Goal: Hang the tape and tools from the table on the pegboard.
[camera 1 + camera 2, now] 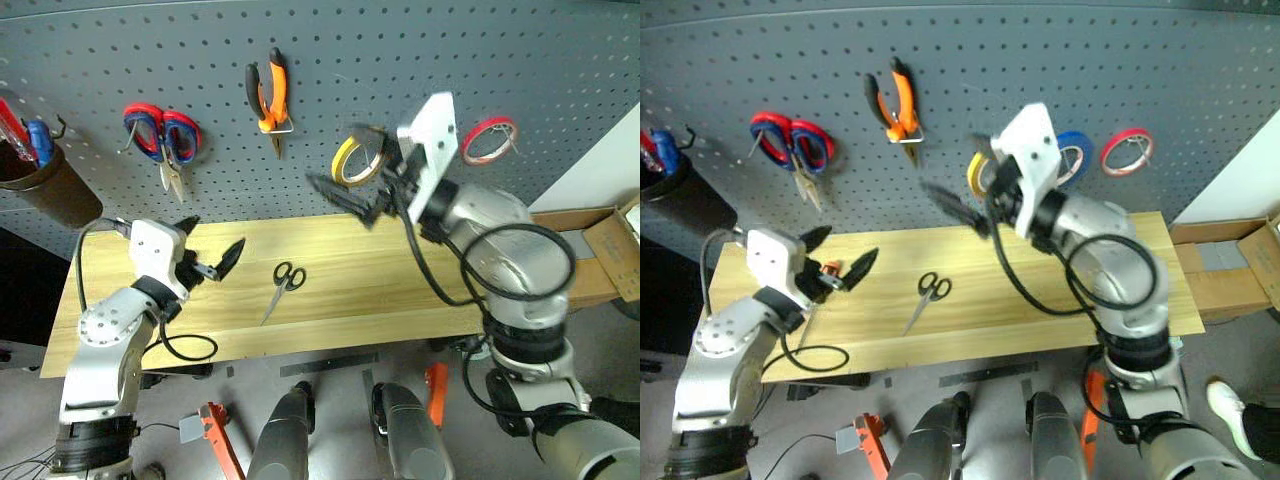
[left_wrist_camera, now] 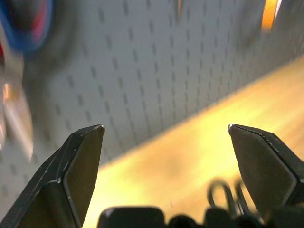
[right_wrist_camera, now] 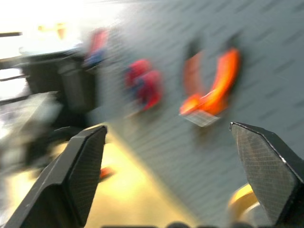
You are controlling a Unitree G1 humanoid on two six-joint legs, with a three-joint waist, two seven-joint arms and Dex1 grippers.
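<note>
Pegboard (image 1: 420, 50) with the orange-and-black pliers (image 1: 270, 95) hung on a hook and the blue tape ring (image 1: 1072, 157) hung between the yellow tape ring (image 1: 357, 162) and the red tape ring (image 1: 489, 139). The small black-handled scissors (image 1: 285, 285) lie flat near the middle of the table (image 1: 400, 300), handles toward the board. A small orange-tipped item (image 1: 832, 268) lies on the wood just behind the left gripper; it may be the screwdriver, but it is too hidden to tell.

Left gripper (image 1: 213, 250): jaws wide apart, empty, low over the table's left part. Right gripper (image 1: 960, 210): jaws wide apart, empty, raised in front of the board near the yellow ring.

Risks, as judged:
1. The right arm's fingers, so near the 3 hung rings, could knock 1 off its hook.
2. The scissors lie flat and thin, so a pinch may slide them or seize only 1 blade.
3. The left arm's loose cable could drag across them.
</note>
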